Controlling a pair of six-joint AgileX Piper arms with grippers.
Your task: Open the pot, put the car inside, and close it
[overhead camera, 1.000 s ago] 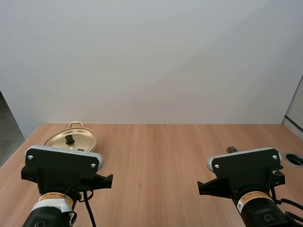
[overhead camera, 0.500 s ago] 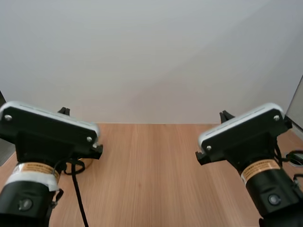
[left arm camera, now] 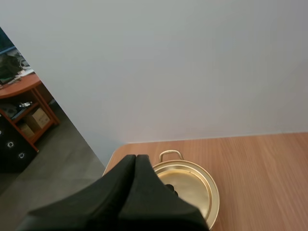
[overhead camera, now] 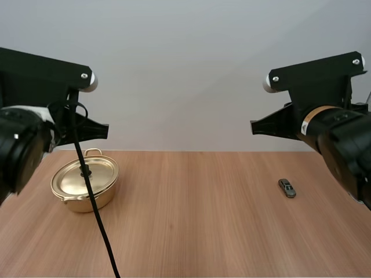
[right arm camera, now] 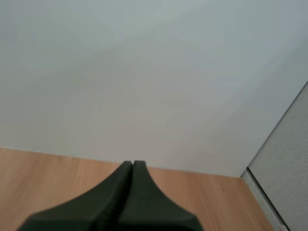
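Observation:
A gold pot (overhead camera: 85, 185) with its lid (overhead camera: 84, 175) on and a black knob stands at the table's left. A small dark toy car (overhead camera: 286, 187) lies on the wood at the right. My left gripper (left arm camera: 135, 161) is raised above the table, its fingers lying together as one dark wedge over the near rim of the pot (left arm camera: 192, 190). My right gripper (right arm camera: 132, 166) is also raised and shut on nothing, pointing at the back wall above the table's far edge. Both arm heads hang high at the sides of the high view.
The wooden table (overhead camera: 191, 214) runs wide between pot and car. A white wall stands behind it. A grey panel (right arm camera: 284, 173) borders the table's right side.
Both arms have risen from low over the near table to high at the sides, uncovering the pot and the car. The pot and car have not moved.

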